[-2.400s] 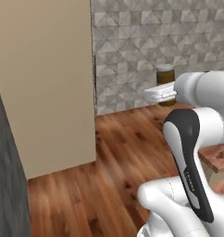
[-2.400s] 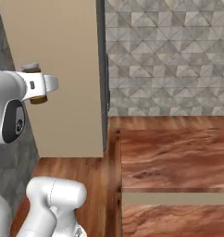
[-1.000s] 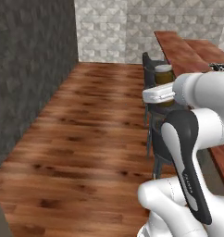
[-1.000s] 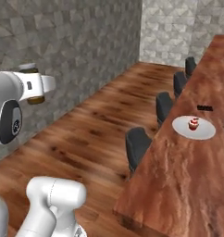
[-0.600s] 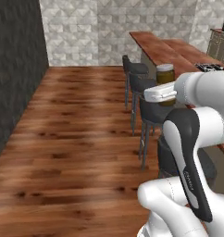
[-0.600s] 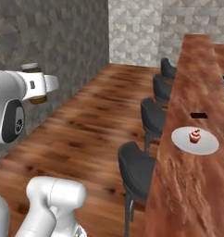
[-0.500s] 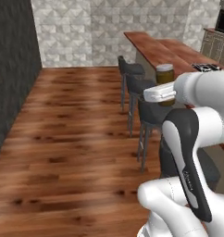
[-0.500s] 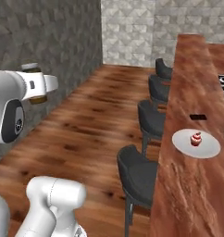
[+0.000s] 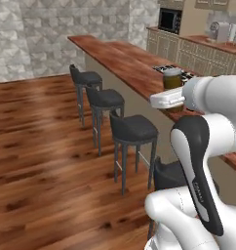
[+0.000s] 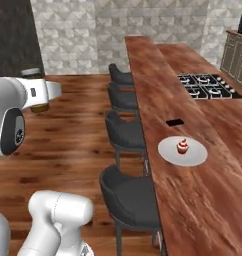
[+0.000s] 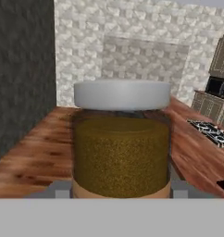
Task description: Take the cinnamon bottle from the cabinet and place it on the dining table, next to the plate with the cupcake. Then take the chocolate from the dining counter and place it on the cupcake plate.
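The cinnamon bottle [image 11: 121, 139], a brown jar with a pale lid, sits upright between my fingers, and my gripper [image 11: 121, 189] is shut on it. From the left base view the cinnamon bottle [image 9: 172, 78] and gripper [image 9: 171, 90] hang over the near edge of the dining table [image 9: 121, 52]. The right base view puts the gripper [image 10: 41, 93] with the bottle [image 10: 40, 106] left of the stools, apart from the dining table [image 10: 193, 200]. On that top lies the white plate [image 10: 194, 157] with the cupcake [image 10: 182, 145], and just beyond it the black chocolate [image 10: 174, 122]. The cabinet is out of view.
Several dark stools [image 10: 124, 131] line the table's left side, stools [image 9: 132, 131] also standing between me and it. A black cooktop [image 10: 205, 85] is set into the top beyond the chocolate. Tan kitchen units with a microwave [image 9: 168, 20] stand at the far end. Open wood floor [image 9: 37, 141] lies left.
The whole picture has shifted as the base turned and drove: the dining table and stools now lie ahead and closer. The bottle stays in the shut gripper, held the same way.
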